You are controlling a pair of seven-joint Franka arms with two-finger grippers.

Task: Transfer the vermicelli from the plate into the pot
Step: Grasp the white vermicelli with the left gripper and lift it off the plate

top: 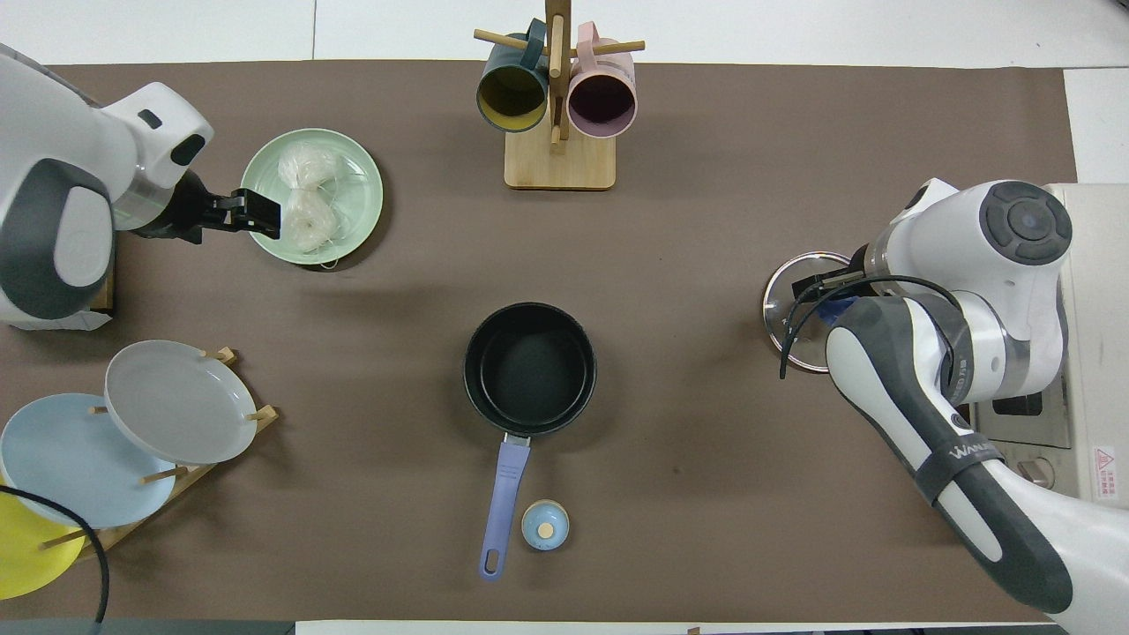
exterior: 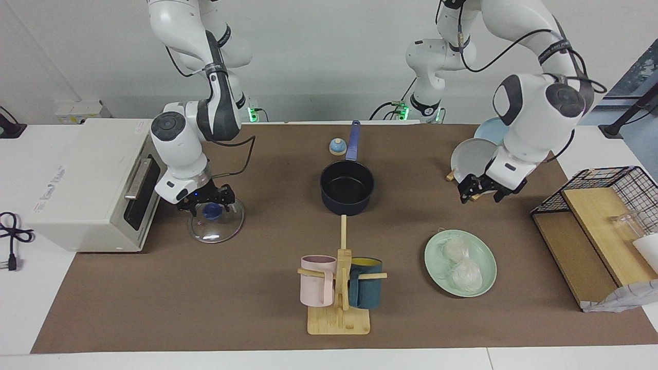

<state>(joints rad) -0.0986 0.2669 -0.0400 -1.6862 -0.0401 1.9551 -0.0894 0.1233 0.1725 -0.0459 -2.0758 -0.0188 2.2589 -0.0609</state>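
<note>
The vermicelli point(exterior: 461, 264) is seen lying on the plate point(exterior: 485, 253) toward the left arm's end of the table, its two bundles lined up along the near-to-far direction. The left gripper point(exterior: 481, 191) is held raised just on the robots' side of it, empty, fingers spread and pointing down. The pot point(exterior: 347, 187) is found empty mid-table; the right gripper point(exterior: 205, 204) is open above the knob of a glass lid point(exterior: 231, 225), moving toward it.

A pink mug point(exterior: 317, 280) and a teal mug point(exterior: 366, 289) hang on a wooden stand point(exterior: 339, 321), a glass lid point(exterior: 216, 221) lies before a white oven point(exterior: 85, 185).
</note>
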